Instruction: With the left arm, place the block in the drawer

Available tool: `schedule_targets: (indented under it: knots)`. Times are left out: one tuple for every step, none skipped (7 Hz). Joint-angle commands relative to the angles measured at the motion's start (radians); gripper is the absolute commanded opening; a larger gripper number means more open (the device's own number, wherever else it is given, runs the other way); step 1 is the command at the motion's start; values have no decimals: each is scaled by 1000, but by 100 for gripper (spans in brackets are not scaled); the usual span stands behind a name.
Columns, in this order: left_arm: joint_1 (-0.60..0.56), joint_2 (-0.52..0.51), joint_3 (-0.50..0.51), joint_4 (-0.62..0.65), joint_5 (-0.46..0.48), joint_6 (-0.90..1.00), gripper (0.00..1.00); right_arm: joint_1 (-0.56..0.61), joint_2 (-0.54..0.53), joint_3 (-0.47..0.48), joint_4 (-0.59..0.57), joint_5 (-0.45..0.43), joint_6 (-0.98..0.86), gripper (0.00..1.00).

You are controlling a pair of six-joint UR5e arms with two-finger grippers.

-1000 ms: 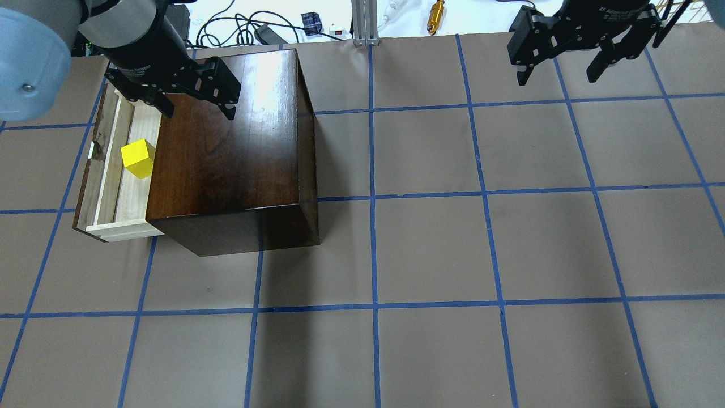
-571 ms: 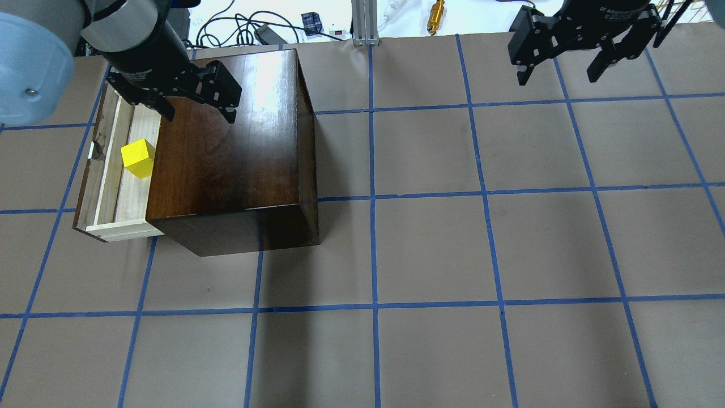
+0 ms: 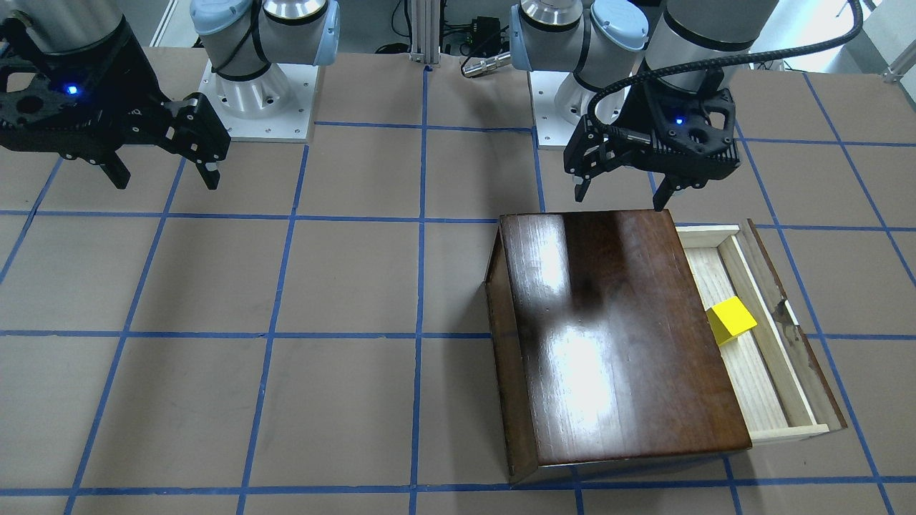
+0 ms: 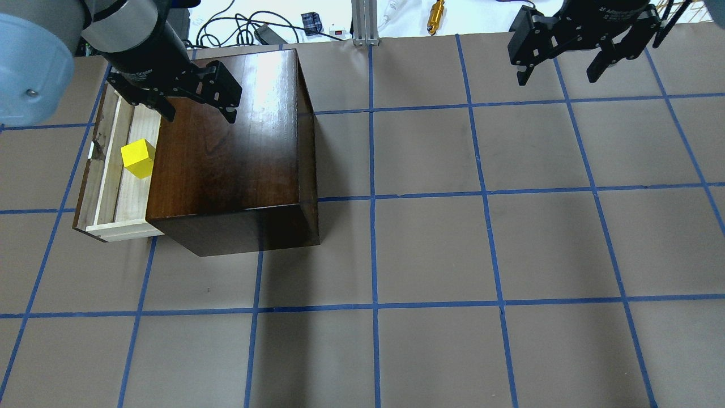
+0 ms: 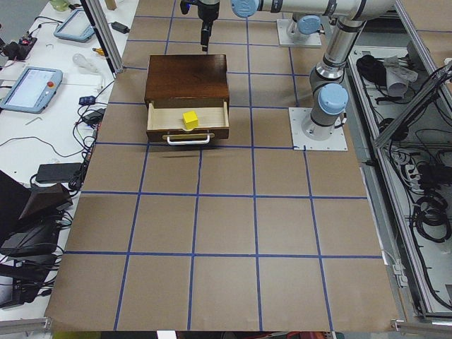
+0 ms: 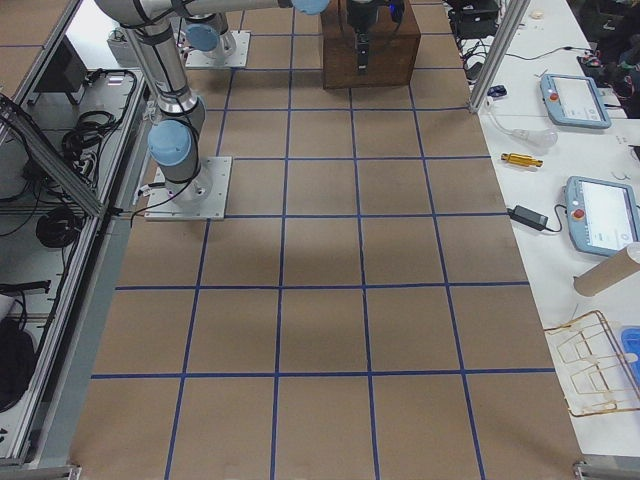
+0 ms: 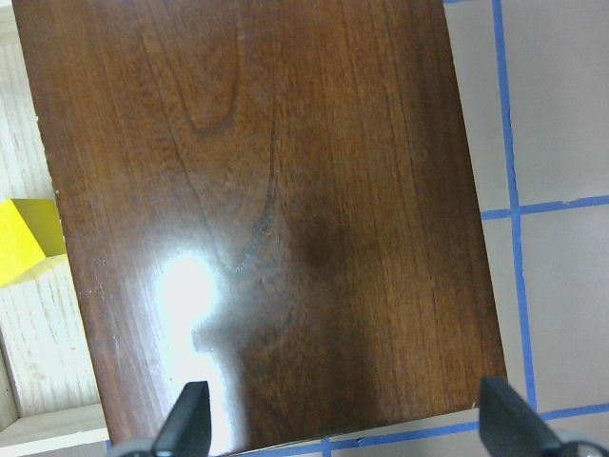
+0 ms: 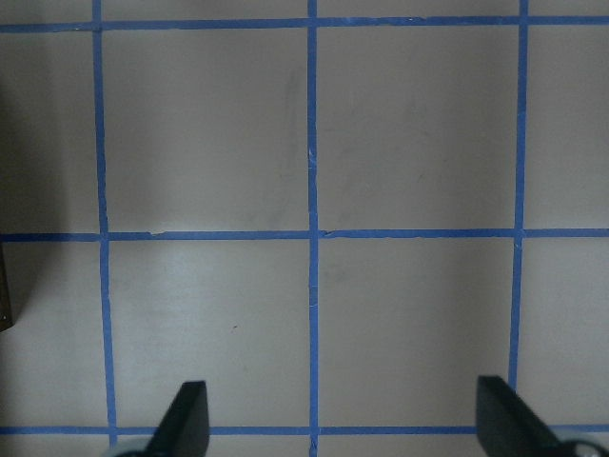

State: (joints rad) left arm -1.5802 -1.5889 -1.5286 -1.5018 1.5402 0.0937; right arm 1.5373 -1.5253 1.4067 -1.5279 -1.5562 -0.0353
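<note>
The bench [image 4: 430, 255], brown paper crossed by blue tape lines, lies beneath both arms; the glossy dark wooden box [image 4: 226, 147] stands on it directly under the left tool [image 4: 200, 117]; in the left wrist view the box top fills nearly all the span between the two fingertips [image 7: 186, 419]. The left arm [image 3: 687, 36], with a black braided cable looping past its wrist, holds that tool raised well clear of the box top, touching nothing; its fingers are spread wide and hold nothing. The right arm [image 3: 64, 21] holds the right tool [image 4: 556, 80] above bare bench, well apart from the box; its fingers are likewise spread wide and empty, and only taped paper shows between them in its wrist view. The drawer [image 4: 131, 198] is pulled out from the side of the box, below the left tool and just beyond one of its fingers; its pale floor is uncovered. The block [image 4: 139, 158] sits inside the drawer on that floor, close against the box, lower than the left tool and outside its finger span, at the edge of the left wrist view.
</note>
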Motion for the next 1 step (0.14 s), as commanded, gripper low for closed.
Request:
schedule_targets:
  knots:
    - [2, 3, 2, -2, 0, -3, 100, 1, 0, 0, 0, -1, 0, 100]
